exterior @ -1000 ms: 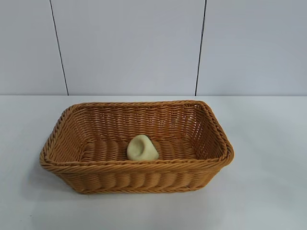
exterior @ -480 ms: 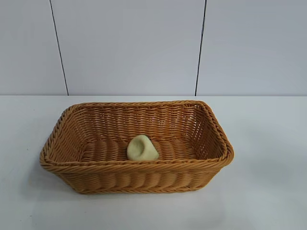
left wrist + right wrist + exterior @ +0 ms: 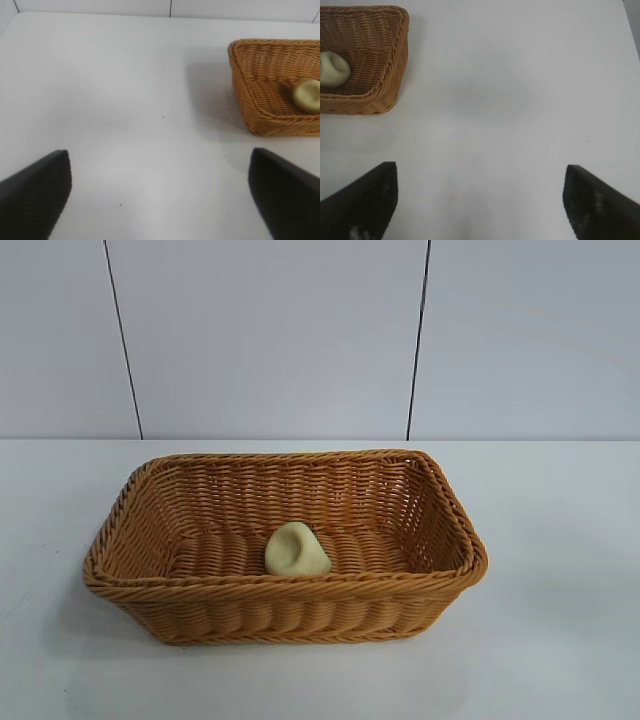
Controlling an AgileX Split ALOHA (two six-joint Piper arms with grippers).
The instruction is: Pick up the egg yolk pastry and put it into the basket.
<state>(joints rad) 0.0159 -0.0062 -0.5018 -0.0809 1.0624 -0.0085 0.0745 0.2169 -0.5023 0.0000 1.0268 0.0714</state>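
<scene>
Egg yolk pastry already resting inside basket, near its front wall. Left claw and right claw both released, empty, above bare surface. Keep clear of basket; avoid disturbing pastry.

The white counter bears a wicker basket, set slightly toward 9 o'clock of centre.

No readable text

We find no words, labels, brands, numbers or signs anywhere that we can read in any view.
</scene>
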